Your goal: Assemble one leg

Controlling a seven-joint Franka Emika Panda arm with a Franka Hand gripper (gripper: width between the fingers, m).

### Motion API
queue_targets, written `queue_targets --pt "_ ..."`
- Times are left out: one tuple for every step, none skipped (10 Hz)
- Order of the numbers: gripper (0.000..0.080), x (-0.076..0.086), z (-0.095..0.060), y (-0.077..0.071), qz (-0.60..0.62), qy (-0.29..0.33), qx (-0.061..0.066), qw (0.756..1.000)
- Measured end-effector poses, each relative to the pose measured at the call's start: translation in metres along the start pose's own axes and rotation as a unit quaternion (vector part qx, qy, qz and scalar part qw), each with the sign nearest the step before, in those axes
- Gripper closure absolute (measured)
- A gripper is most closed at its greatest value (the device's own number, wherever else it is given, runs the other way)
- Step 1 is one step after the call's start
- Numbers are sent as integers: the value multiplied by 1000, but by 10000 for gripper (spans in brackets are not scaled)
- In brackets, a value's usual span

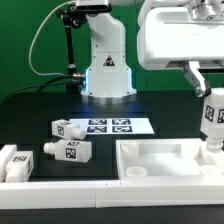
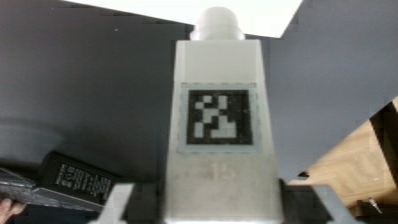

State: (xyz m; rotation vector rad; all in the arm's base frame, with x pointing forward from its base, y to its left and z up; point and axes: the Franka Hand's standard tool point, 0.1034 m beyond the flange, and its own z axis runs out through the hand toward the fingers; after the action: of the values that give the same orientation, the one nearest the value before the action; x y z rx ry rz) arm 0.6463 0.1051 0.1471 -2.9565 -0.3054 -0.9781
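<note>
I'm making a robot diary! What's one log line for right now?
gripper: shut on leg | leg: upright, over corner of tray | seated: cannot tell | other legs: lying on table

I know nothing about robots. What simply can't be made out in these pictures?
- Wrist view: the dark thing beside the gripper; blurred and cut by the edge.
- Both views: whether the tip of the held leg touches the tray-shaped part; too small in the exterior view, blurred in the wrist view.
- Exterior view: the white part at its lower left; cut off by the edge.
- Exterior view: tag patterns on the loose legs; too small.
</note>
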Motion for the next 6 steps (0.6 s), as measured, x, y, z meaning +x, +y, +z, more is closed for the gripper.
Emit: queue_targets --pt "515 -11 1 0 2 8 -6 1000" --pt "515 -26 5 -10 4 0 -1 1000" --pt "515 -30 8 -11 4 -4 0 1000" --pt "515 -33 11 -6 6 -7 -2 1000" --pt "515 -33 12 2 10 -8 -5 1000" --pt "515 -35 13 3 11 -9 -6 1000"
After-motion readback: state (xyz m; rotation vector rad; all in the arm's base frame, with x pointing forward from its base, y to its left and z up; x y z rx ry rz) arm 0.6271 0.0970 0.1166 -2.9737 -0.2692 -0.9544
